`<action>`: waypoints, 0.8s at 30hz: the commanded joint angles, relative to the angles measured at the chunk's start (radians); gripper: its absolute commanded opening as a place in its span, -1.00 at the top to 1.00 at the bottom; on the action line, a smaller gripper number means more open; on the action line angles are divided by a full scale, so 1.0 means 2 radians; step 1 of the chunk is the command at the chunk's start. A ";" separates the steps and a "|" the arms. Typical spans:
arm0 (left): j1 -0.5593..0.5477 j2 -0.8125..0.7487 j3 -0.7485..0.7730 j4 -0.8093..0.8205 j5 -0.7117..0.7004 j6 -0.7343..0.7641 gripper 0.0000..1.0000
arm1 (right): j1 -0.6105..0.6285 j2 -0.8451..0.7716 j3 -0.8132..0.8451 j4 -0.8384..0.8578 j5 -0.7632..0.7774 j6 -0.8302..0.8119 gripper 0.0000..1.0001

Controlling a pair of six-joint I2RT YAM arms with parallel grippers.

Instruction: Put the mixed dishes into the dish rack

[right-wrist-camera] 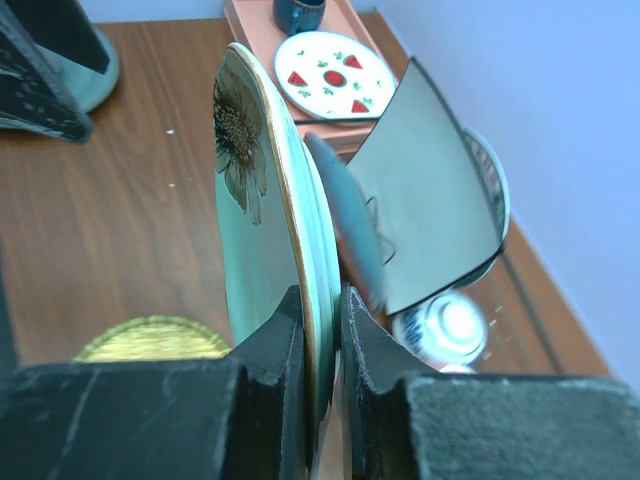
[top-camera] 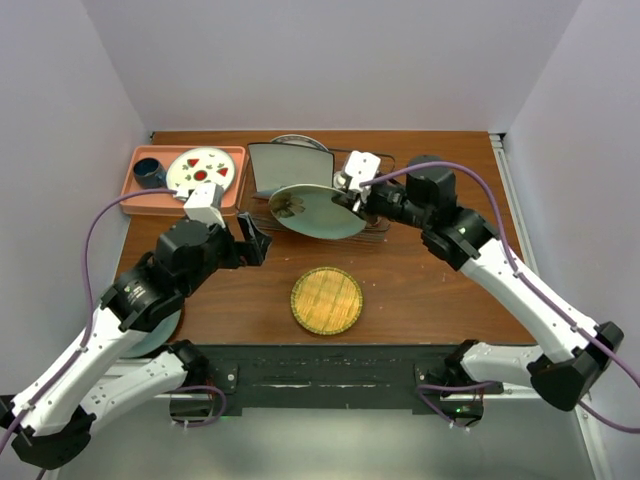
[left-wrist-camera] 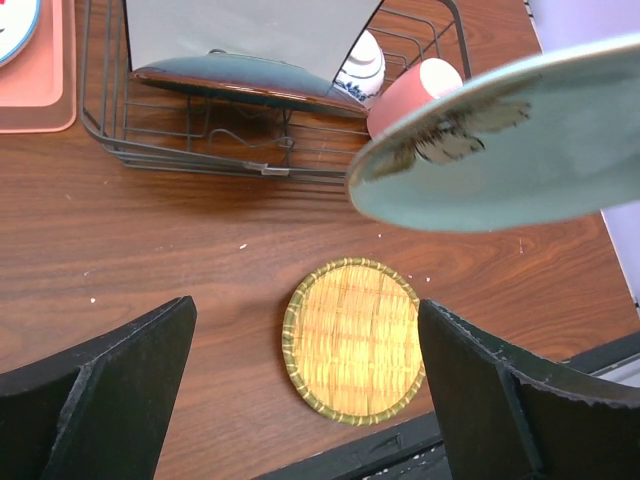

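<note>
While left gripper [left-wrist-camera: 305, 305] gapes wide, right gripper [right-wrist-camera: 322, 300] clamps flower-painted pale green plate [right-wrist-camera: 252, 240].

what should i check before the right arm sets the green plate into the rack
1. Grip: the right gripper has its jaws clamped on the rim of the pale green plate: ok.
2. Other arm: the left gripper is off the plate, jaws wide and empty: ok.
3. Plate seated in the dish rack: not ok, it hangs tilted in the air near the rack's front.
4. Free slot: cannot tell, the white square plate hides the dividers.
5. Clearance from the pink mug: cannot tell, it sits close behind the plate.
</note>
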 commanded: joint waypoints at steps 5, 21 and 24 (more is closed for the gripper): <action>0.002 -0.011 0.021 -0.021 -0.015 0.011 -0.96 | 0.029 0.051 0.068 0.060 0.019 -0.133 1.00; 0.003 -0.012 0.025 -0.035 -0.020 0.011 -1.00 | 0.043 0.118 0.062 0.135 0.100 -0.181 1.00; 0.002 -0.012 0.020 -0.031 -0.018 0.010 -1.00 | 0.043 0.122 0.052 0.172 0.116 -0.183 1.00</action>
